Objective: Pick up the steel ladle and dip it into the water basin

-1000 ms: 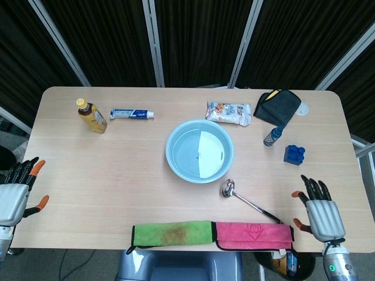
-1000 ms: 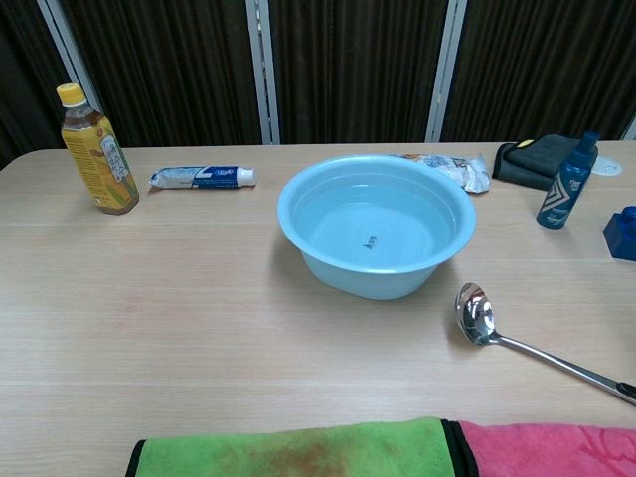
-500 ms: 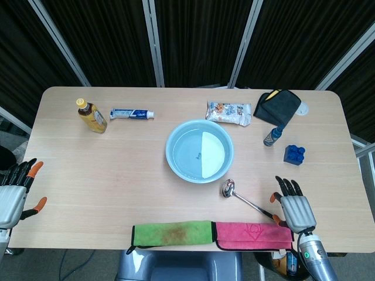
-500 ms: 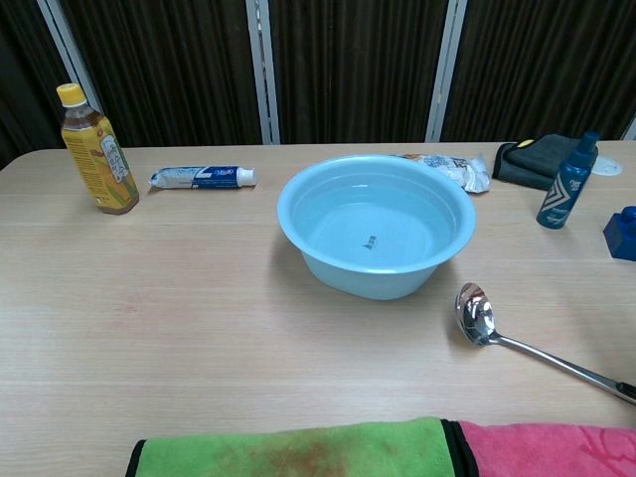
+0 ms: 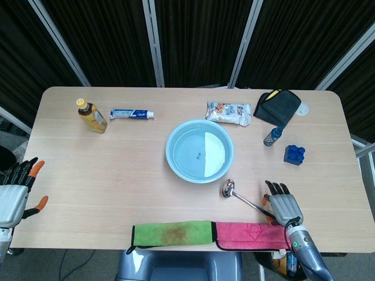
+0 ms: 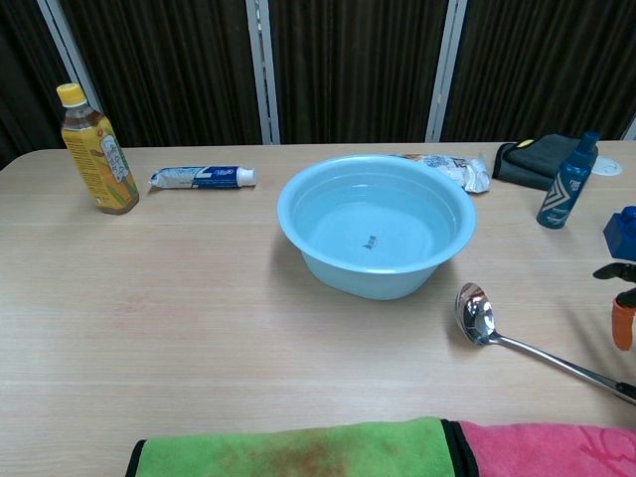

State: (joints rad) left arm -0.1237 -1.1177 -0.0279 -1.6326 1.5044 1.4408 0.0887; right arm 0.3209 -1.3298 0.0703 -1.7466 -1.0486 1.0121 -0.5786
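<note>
I have my right hand [image 5: 282,202] low in the lower right of the head view, fingers spread and holding nothing, sitting just to the right of the handle of the steel ladle [image 5: 249,201]. I can't tell whether it touches the handle. In the chest view only its fingertips [image 6: 622,320] show at the right edge. My left hand [image 5: 13,196] is also open and empty, hanging off the far left edge of the table [image 5: 88,175].

The ladle lies flat, bowl toward the centre, just below and to the right of the water basin [image 5: 199,151], its handle running down-right to the pink cloth [image 5: 253,234].

To do this well, I think I should close on the handle's far end, beside the cloth, and keep the grip firm, since a thin steel handle could twist between the fingers.
</note>
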